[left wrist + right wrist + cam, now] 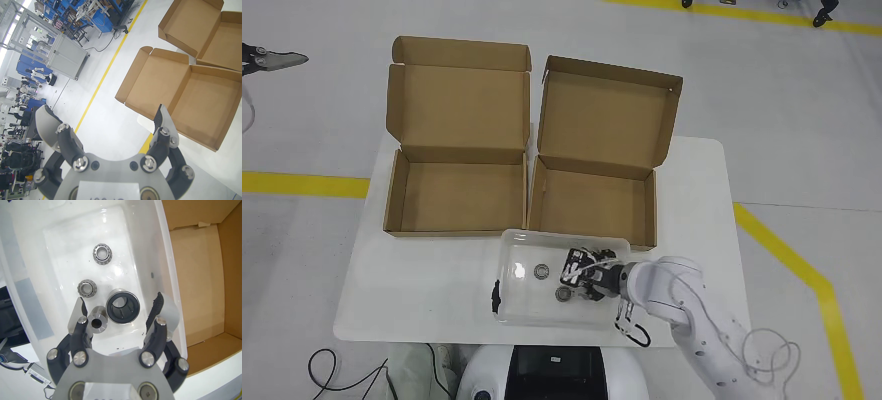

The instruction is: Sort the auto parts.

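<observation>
Plastic bin (163, 256), bearings (102, 254) and bushings (122, 306) inside

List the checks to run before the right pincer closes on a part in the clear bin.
1. The right pincer is open over the clear bin: ok.
2. The black-lined sleeve sits between its fingers: ok.
3. The sleeve is alone in the gap: not ok, the steel cylinder lies close beside it, by one finger.
4. The two roller bearings lie outside the gap: ok.
5. Finger clearance to the bin wall: cannot tell.
6. Both cardboard boxes are open: ok.
</observation>
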`<state>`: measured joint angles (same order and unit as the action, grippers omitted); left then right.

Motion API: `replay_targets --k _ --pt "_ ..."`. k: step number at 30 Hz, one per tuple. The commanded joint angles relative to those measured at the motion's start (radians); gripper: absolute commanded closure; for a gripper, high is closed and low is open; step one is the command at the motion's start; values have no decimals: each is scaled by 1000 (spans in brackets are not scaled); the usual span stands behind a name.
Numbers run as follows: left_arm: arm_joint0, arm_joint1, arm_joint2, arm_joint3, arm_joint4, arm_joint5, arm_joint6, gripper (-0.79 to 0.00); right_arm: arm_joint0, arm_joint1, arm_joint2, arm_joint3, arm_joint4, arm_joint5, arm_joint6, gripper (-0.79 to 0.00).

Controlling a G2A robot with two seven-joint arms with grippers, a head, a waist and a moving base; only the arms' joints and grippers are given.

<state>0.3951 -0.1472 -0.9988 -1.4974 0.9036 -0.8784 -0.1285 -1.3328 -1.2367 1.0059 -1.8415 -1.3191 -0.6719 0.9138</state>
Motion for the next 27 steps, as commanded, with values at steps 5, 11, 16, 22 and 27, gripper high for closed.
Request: replay_targets --k 5,11,16,22,27 --pt "0 0 0 0 0 0 0 -785 24 1 -13 55 13 12 10 -625" --pt "0 0 0 0 0 0 0 -785 51 -1 -39 73 28 23 30 -625" --pt "0 0 0 0 0 0 0 -785 67 0 -52 84 35 25 26 -591" --pt "0 0 0 0 0 0 0 -785 82 1 -63 105 41 35 15 -360" --pt "0 0 0 0 0 0 0 -785 91 3 -74 106 41 37 24 -120"
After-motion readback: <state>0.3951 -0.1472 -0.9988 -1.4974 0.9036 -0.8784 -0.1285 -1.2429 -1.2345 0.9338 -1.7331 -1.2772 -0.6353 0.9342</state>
